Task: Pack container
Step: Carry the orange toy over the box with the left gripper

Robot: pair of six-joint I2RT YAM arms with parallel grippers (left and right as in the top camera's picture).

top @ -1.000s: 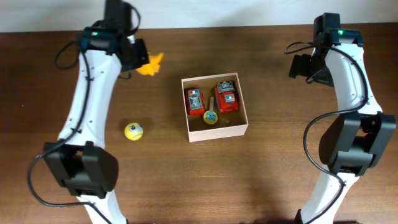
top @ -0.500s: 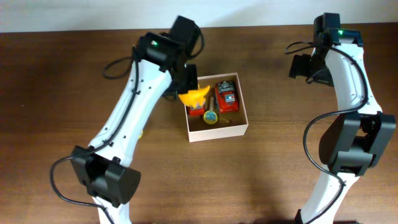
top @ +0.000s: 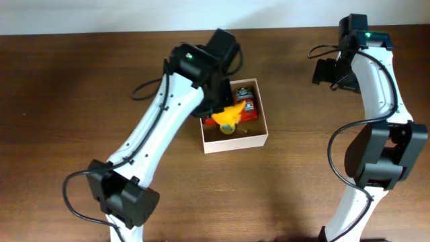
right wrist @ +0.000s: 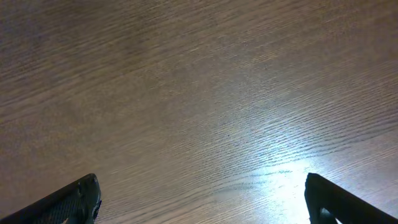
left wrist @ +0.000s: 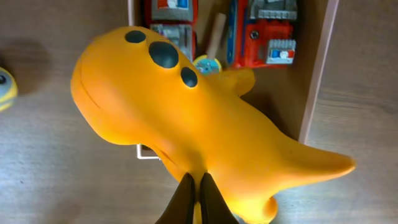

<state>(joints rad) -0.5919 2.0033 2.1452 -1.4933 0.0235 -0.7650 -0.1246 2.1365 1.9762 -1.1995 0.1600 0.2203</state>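
The container (top: 236, 142), a white-walled square box with a tan floor, sits mid-table; its right wall shows in the left wrist view (left wrist: 318, 81). Inside lie two red toy vehicles (top: 246, 99) (left wrist: 264, 32) and a small yellow and blue round toy with a stick (left wrist: 208, 62). My left gripper (left wrist: 198, 182) is shut on an orange rubber toy with black spots (left wrist: 186, 118) and holds it above the box's left half (top: 228, 115). My right gripper (right wrist: 200, 202) is open and empty over bare wood at the far right (top: 327, 71).
A small yellow ball toy (left wrist: 4, 87) lies on the table left of the box; in the overhead view my left arm hides it. The table is dark brown wood (top: 302, 181). The left arm (top: 161, 128) stretches diagonally across the table's left half.
My left gripper has carried the orange toy from the far left of the table rightward, now over the container. The right arm has not moved.
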